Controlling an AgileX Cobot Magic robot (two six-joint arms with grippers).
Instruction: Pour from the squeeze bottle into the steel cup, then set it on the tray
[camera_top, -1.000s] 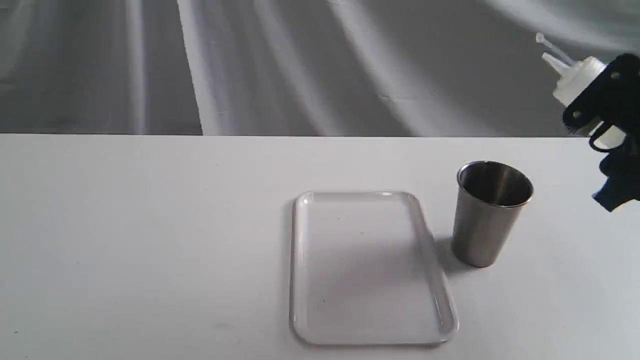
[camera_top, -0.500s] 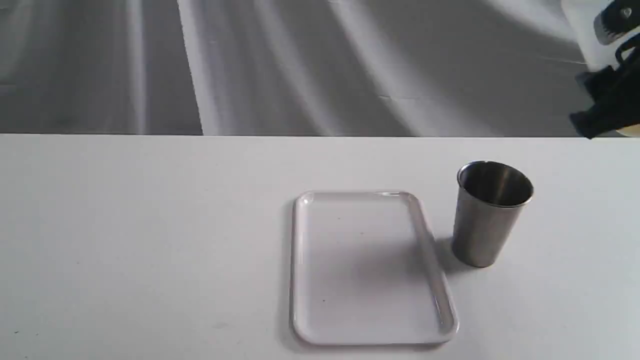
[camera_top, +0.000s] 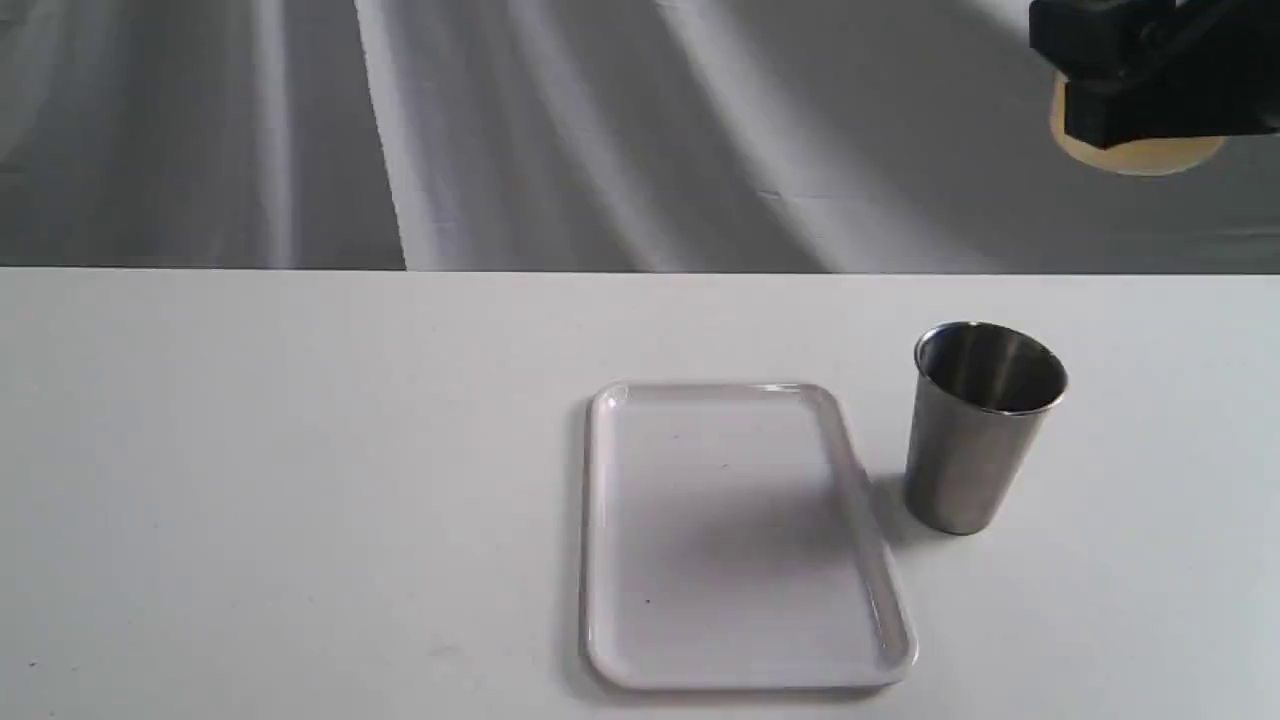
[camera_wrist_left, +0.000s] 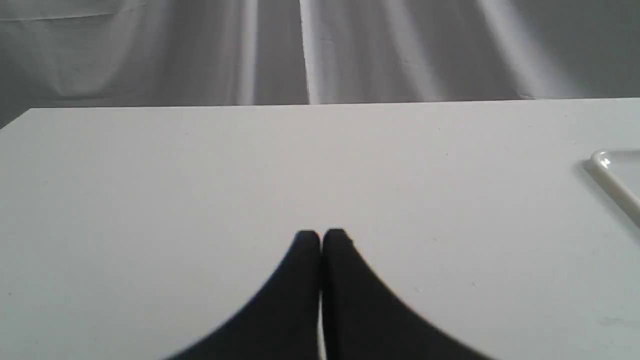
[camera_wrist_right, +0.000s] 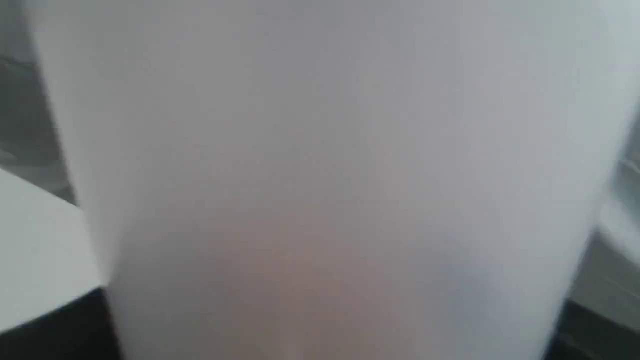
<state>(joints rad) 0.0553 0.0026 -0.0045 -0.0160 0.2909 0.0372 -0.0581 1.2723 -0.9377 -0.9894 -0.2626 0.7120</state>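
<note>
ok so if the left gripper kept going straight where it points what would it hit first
Probably nothing soon: ahead of the left gripper is only table, then the curtain behind its far edge. The tray sits off to the side, out of line. Depth is unclear.

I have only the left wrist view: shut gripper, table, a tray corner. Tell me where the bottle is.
Observer: The right gripper holds the bottle high at the exterior view's top right. Only its amber-tinted base shows below the gripper.
Operator: Locate the cup.
Observer: The cup stands upright on the table, just right of the tray and lower left of the bottle in the exterior view.
Operator: Check the tray.
Observer: Nothing lies on it.
</note>
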